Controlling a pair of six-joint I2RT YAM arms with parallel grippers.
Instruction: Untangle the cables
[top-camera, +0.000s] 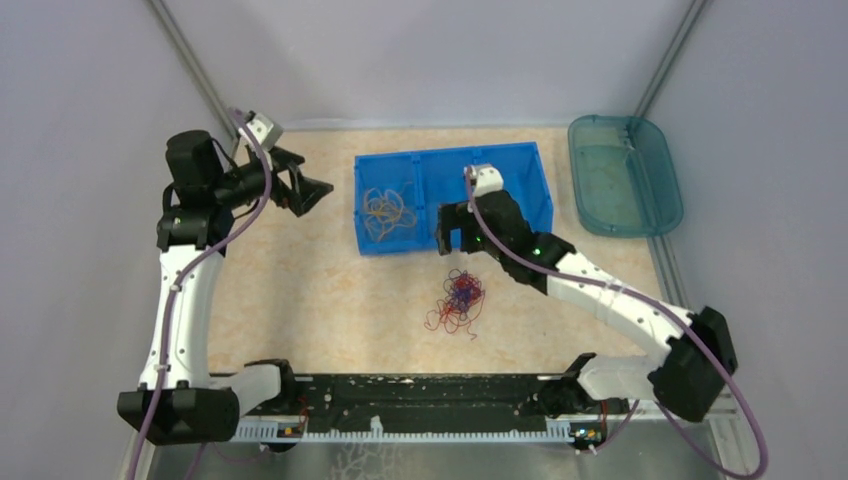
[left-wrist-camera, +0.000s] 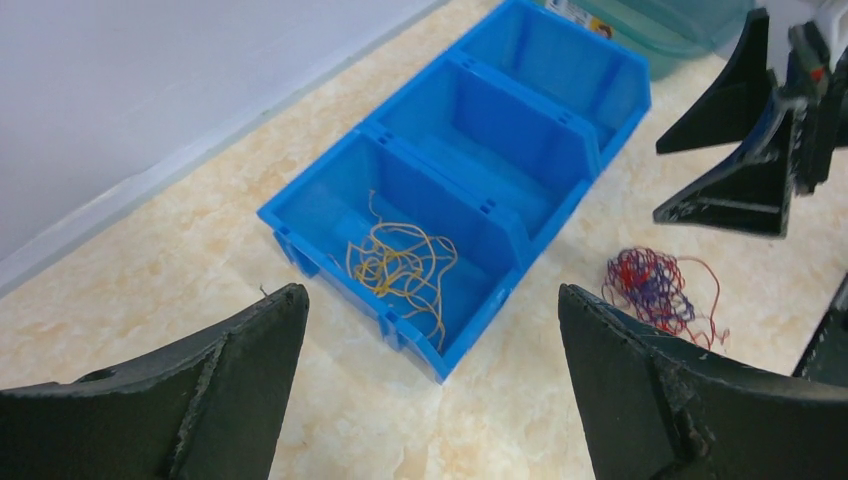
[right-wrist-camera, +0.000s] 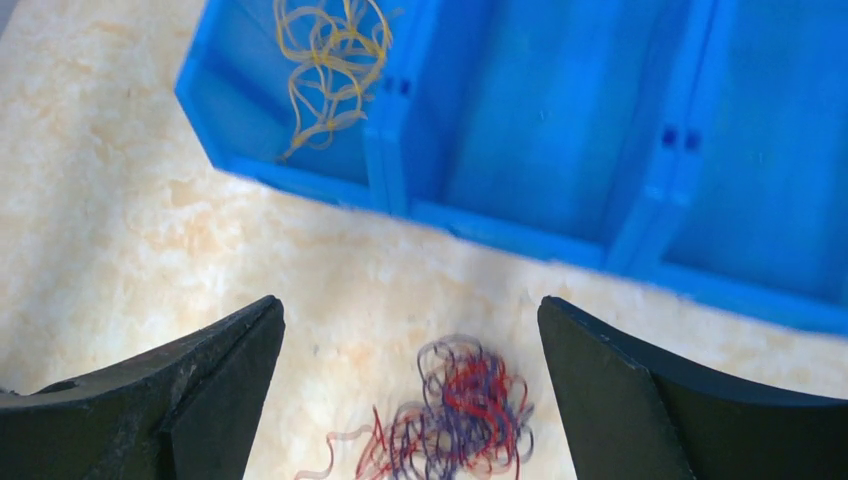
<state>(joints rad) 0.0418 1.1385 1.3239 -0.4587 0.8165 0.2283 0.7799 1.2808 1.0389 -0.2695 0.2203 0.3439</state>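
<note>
A small tangle of red and dark purple cables (top-camera: 458, 301) lies on the table in front of the blue bin; it also shows in the left wrist view (left-wrist-camera: 655, 287) and in the right wrist view (right-wrist-camera: 455, 415). A bunch of orange-yellow cables (top-camera: 388, 211) lies in the left compartment of the bin (left-wrist-camera: 402, 262) (right-wrist-camera: 328, 62). My right gripper (top-camera: 450, 235) is open and empty, above the bin's front edge, just behind the tangle (right-wrist-camera: 410, 315). My left gripper (top-camera: 312, 193) is open and empty, held left of the bin (left-wrist-camera: 432, 310).
The blue bin (top-camera: 540, 178) has three compartments; the middle and right ones hold no cables. A teal tray (top-camera: 662, 215) stands at the back right. Grey walls close the back and sides. A black rail (top-camera: 420, 385) runs along the near edge.
</note>
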